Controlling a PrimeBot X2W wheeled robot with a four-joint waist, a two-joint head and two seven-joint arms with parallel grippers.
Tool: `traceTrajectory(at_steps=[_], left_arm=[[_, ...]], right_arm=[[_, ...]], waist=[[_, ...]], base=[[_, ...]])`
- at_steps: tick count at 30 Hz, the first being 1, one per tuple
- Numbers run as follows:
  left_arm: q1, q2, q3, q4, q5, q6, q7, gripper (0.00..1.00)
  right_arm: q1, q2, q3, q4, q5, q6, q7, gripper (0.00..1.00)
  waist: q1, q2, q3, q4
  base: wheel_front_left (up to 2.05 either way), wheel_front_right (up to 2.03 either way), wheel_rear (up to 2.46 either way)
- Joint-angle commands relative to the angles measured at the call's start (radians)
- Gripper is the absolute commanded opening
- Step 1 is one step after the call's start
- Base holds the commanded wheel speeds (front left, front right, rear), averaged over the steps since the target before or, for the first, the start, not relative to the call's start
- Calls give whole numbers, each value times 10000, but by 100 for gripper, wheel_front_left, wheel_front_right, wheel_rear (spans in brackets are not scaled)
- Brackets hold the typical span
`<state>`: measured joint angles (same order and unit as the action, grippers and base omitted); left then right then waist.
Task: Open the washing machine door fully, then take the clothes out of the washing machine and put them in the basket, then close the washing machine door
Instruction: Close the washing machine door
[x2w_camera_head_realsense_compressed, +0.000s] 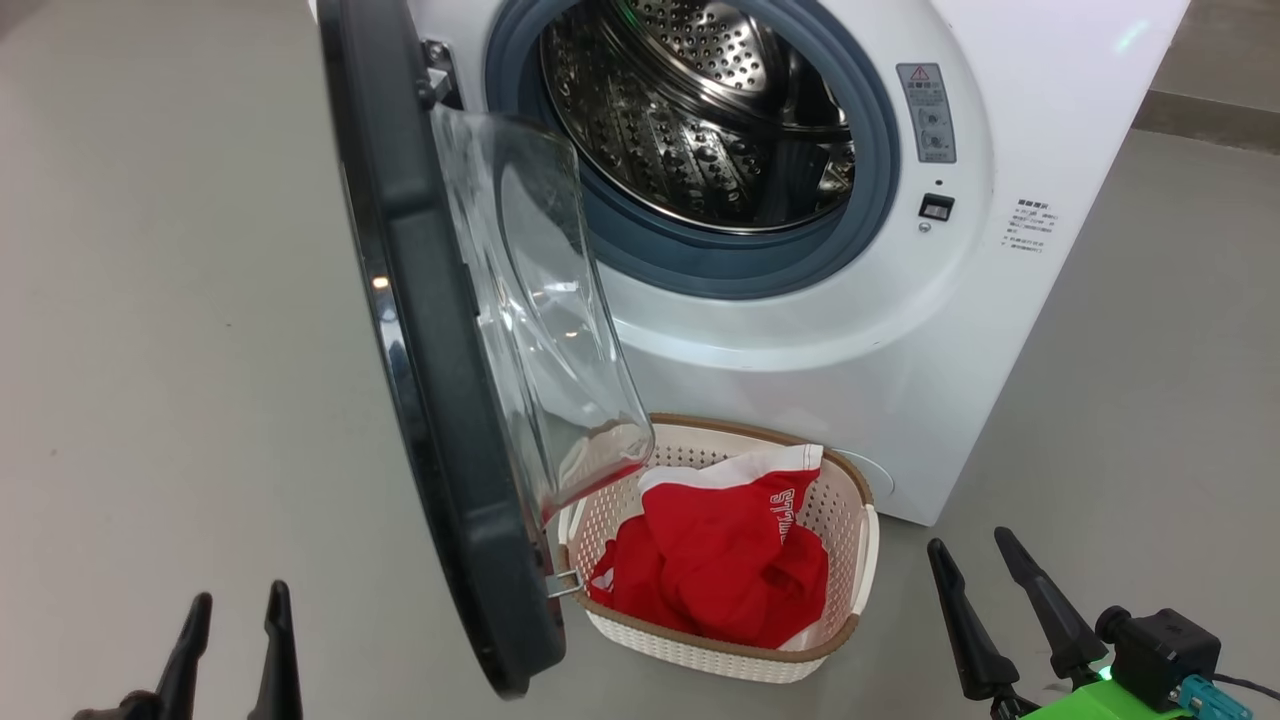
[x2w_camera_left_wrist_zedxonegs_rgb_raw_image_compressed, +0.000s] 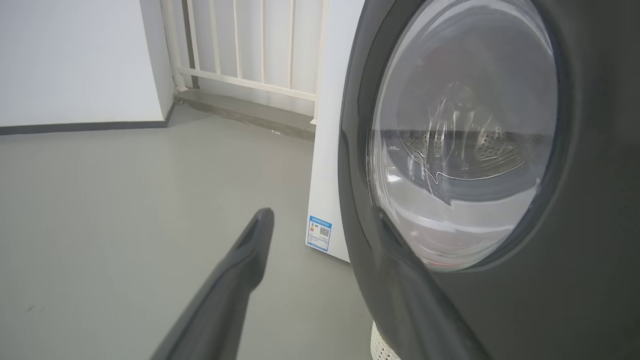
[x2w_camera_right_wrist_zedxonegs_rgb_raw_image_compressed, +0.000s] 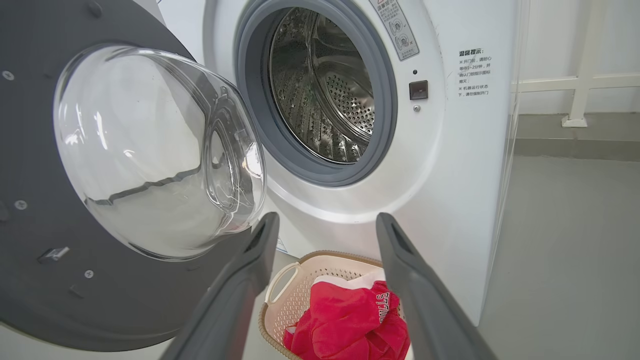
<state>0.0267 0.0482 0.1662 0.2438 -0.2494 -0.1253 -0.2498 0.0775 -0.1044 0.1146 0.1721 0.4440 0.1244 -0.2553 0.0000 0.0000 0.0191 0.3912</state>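
Note:
The white washing machine (x2w_camera_head_realsense_compressed: 850, 330) has its black-rimmed door (x2w_camera_head_realsense_compressed: 430, 330) swung wide to the left, with the glass bowl bulging toward the opening. Bare perforated steel shows in the drum (x2w_camera_head_realsense_compressed: 700, 110). On the floor below the opening sits the cream basket (x2w_camera_head_realsense_compressed: 855, 600), holding red clothes (x2w_camera_head_realsense_compressed: 720, 560) with white trim and lettering. My left gripper (x2w_camera_head_realsense_compressed: 241, 593) is open at the lower left, on the outer side of the door (x2w_camera_left_wrist_zedxonegs_rgb_raw_image_compressed: 590, 250). My right gripper (x2w_camera_head_realsense_compressed: 969, 540) is open at the lower right, empty, and faces the basket (x2w_camera_right_wrist_zedxonegs_rgb_raw_image_compressed: 285, 280) and clothes (x2w_camera_right_wrist_zedxonegs_rgb_raw_image_compressed: 345, 320).
Grey floor (x2w_camera_head_realsense_compressed: 150, 350) spreads left of the door and right of the machine. Behind the machine are a white railing (x2w_camera_left_wrist_zedxonegs_rgb_raw_image_compressed: 240, 50) and a wall (x2w_camera_left_wrist_zedxonegs_rgb_raw_image_compressed: 75, 60). The door's lower edge hangs close to the basket's left rim.

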Motion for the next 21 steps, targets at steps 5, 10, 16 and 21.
traceTrajectory(at_steps=[5, 10, 16, 21], left_arm=[[-338, 282, -171, -878, -620, -54, -120, 0], [-371, 653, -943, -1530, -971, -54, -120, 0], [-311, 977, -2008, -2022, -1081, -54, -120, 0], [-419, 1087, -2805, -2288, -1084, -54, -120, 0]], right_arm=[[-198, -56, 224, -214, -21, 63, -65, 100], [-208, 7, 266, -204, -10, 63, -65, 100], [-278, 60, 292, -216, -14, 63, -65, 100], [-356, 99, 250, -247, -40, 63, -65, 100]], waist=[[0, 0, -28, -9], [0, 0, 20, -120], [0, 0, 125, -410], [0, 0, 297, -793]], base=[[0, 0, 0], [0, 0, 0], [0, 0, 0], [0, 0, 0]])
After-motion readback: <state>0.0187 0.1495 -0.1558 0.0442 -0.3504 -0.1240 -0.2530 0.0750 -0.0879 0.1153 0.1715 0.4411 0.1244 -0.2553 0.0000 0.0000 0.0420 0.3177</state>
